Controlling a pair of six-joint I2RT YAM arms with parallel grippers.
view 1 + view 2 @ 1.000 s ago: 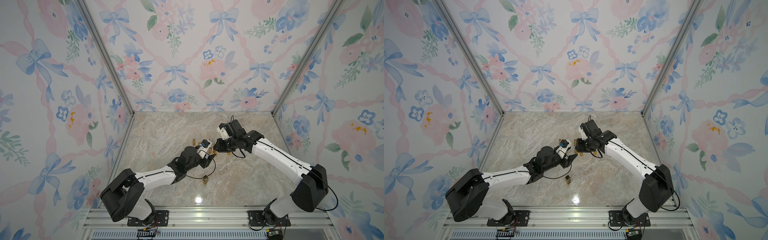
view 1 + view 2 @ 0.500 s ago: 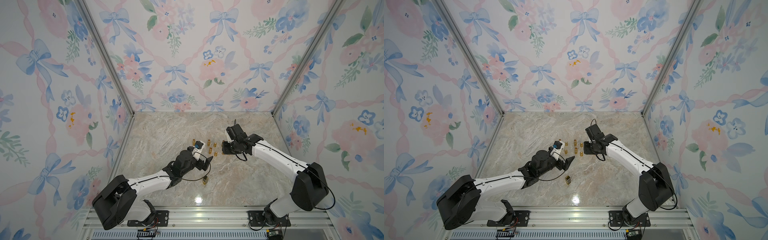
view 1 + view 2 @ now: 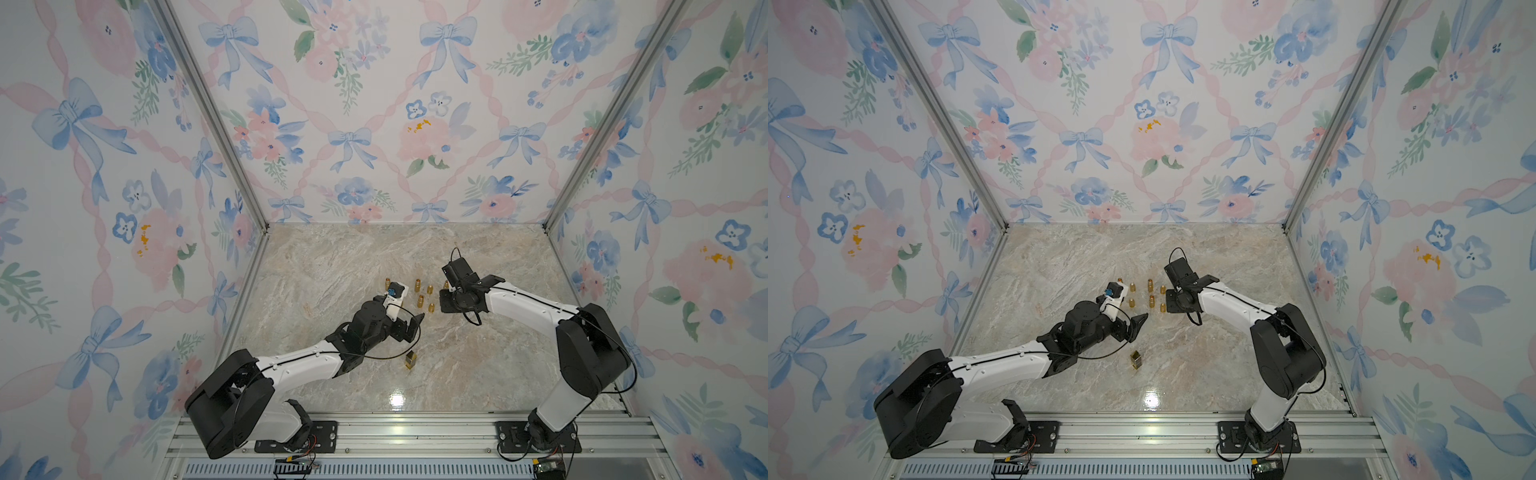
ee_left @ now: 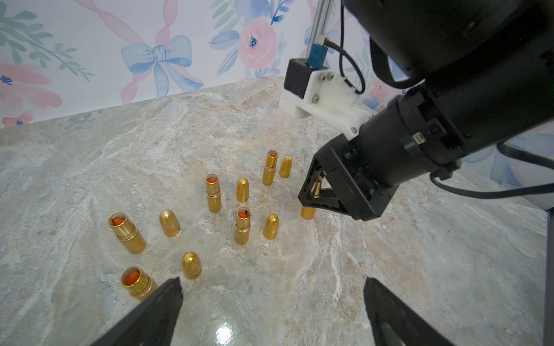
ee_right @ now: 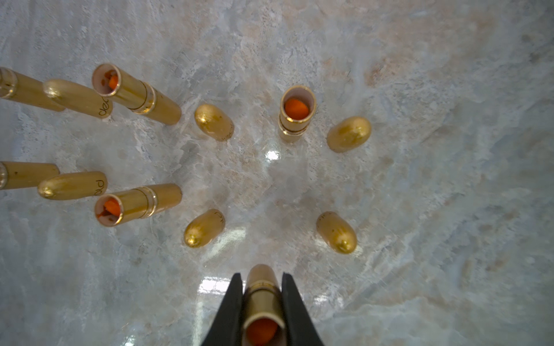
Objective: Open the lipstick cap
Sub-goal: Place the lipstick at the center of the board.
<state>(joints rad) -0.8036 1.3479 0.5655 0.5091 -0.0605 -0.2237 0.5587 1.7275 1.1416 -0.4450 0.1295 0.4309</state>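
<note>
My right gripper is shut on a gold lipstick standing upright on the marble; its cap is off and the orange stick shows at the top. In the left wrist view the same lipstick sits under the right gripper. My left gripper is open wide and holds nothing. A gold bullet-shaped cap stands just beyond one of its fingers. In both top views the left gripper sits nearer the front than the right gripper.
Several open gold tubes and loose gold caps stand in rows on the marble floor between the arms. A small gold box-shaped thing lies nearer the front. Flowered walls close in three sides.
The left gripper has opened wide and moved only a little. The right gripper has stayed shut on its lipstick and come down lower.
</note>
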